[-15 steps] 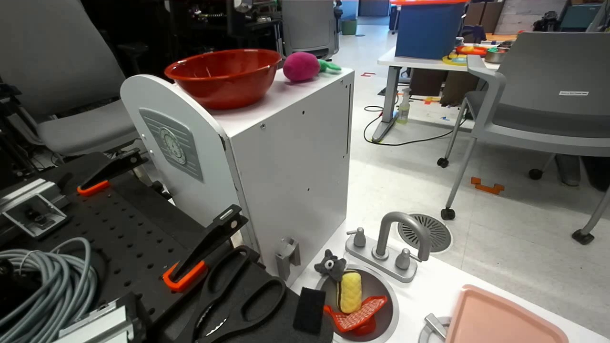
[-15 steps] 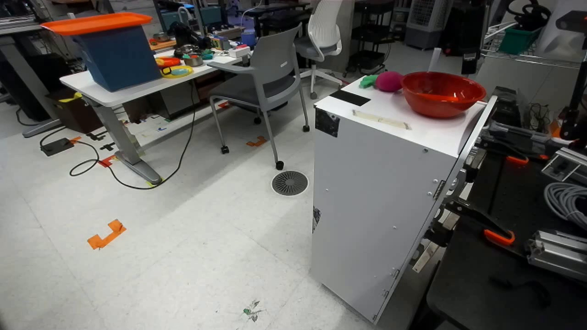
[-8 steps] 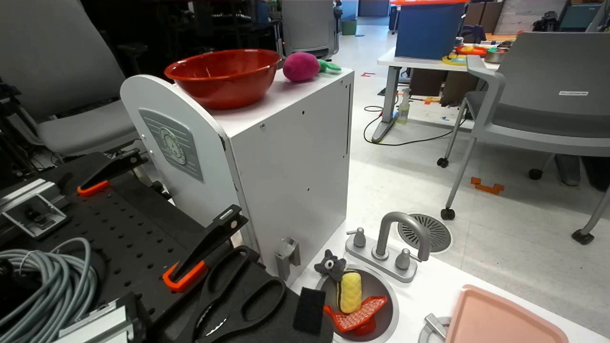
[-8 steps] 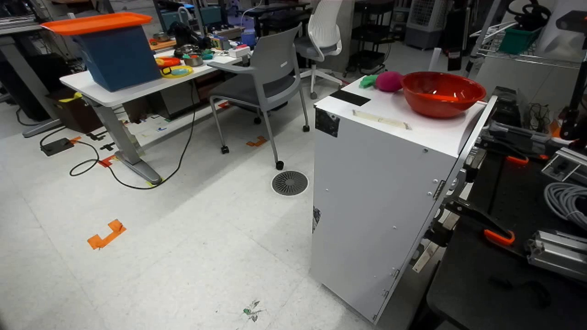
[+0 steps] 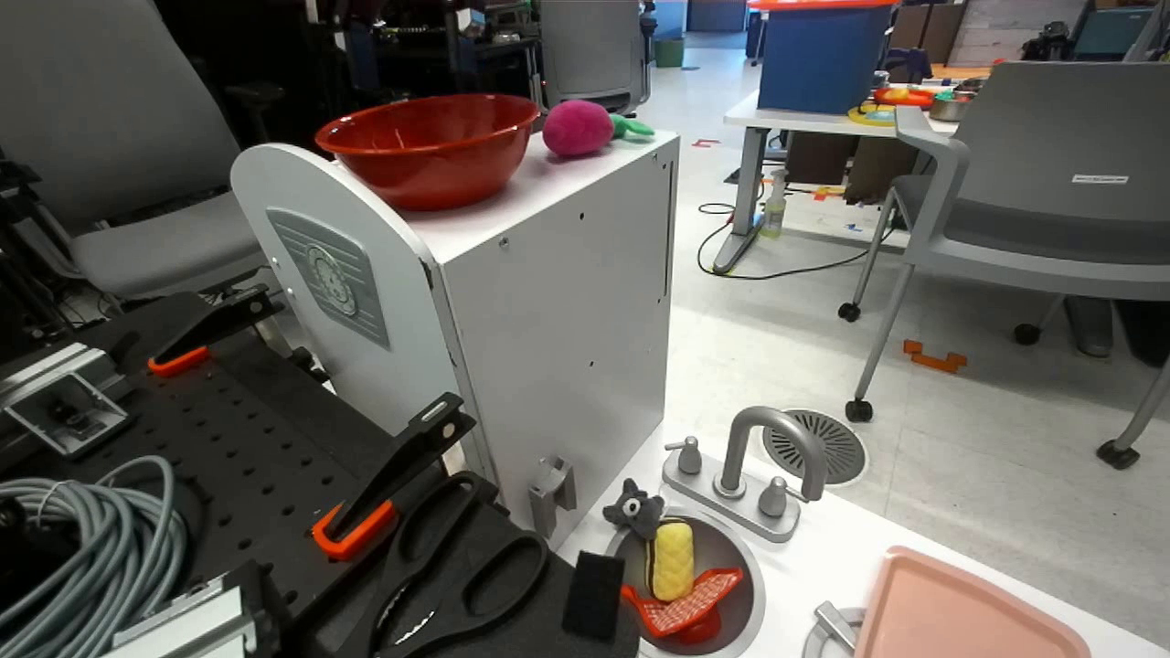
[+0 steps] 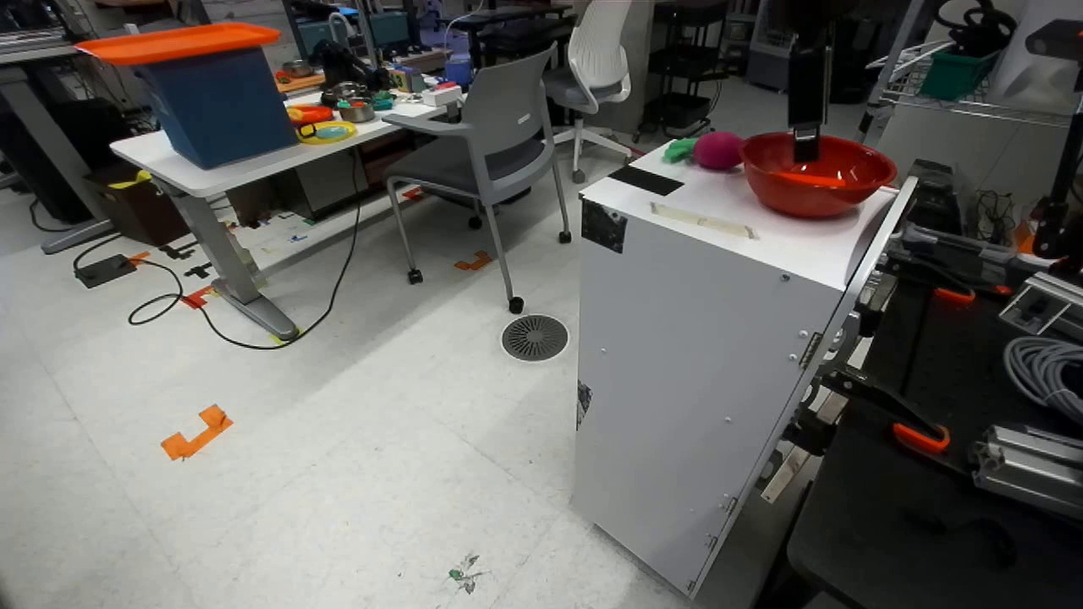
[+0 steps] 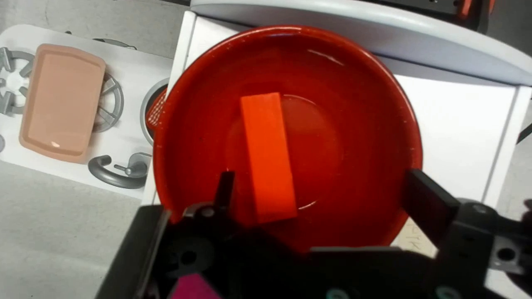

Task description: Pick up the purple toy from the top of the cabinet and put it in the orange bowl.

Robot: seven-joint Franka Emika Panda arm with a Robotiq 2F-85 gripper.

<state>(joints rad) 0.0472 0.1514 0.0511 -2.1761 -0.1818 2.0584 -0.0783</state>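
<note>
Gripper (image 7: 319,182) with both fingers (image 7: 432,205) spread wide, holding nothing, hangs over a red bowl (image 7: 357,124), evidently the task's orange one, with an orange block (image 7: 269,158) inside. In both exterior views, the purple toy (image 5: 579,128), round and plush-looking with green leaves (image 5: 632,127), lies just beside the bowl on top of the white cabinet (image 5: 567,302). Reaching for it seems the step in hand. Best to travel level past the bowl before descending, then straddle the round body crosswise so neither finger must squeeze between toy and bowl, pinching low on its sides.
</note>
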